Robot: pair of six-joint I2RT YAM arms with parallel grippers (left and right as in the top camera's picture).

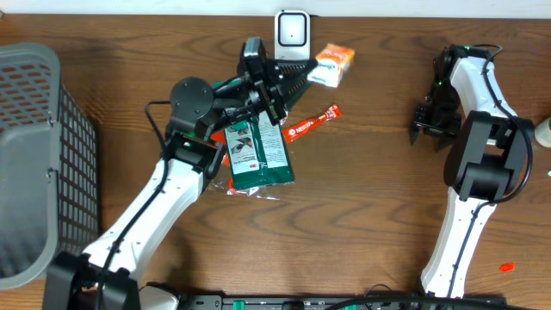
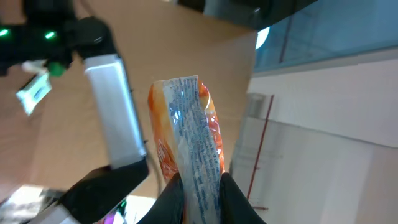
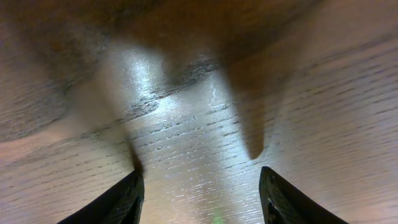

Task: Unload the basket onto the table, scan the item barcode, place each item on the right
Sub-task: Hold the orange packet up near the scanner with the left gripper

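The left claw [image 1: 274,108] is pressed together on a flat packet [image 1: 258,157], pinching it by one end. This is in the far middle of the worktop [image 1: 362,215], a little toward the near edge from the white scanner [image 1: 293,33], which stands at the far edge. From overhead the packet shows an orange and white face. In the left wrist view the left claw [image 2: 202,194] has its two dark fingers [image 2: 173,198] closed on either side of the packet [image 2: 186,134], which there looks orange with a pale printed seam running along its length. Whether the free end of the packet rests on the worktop cannot be told. Just right of the scanner is the held packet, and a red sachet [image 1: 312,126] lies slantwise between that packet and a green one on the worktop. A grey basket [image 1: 34,155] sits at the left edge of the worktop. The right claw [image 1: 430,129] hangs well apart near the right edge. In the right wrist view the right claw [image 3: 202,199] is spread, with nothing between its fingers [image 3: 118,202] and only bare, shiny wood and its own shadow below.
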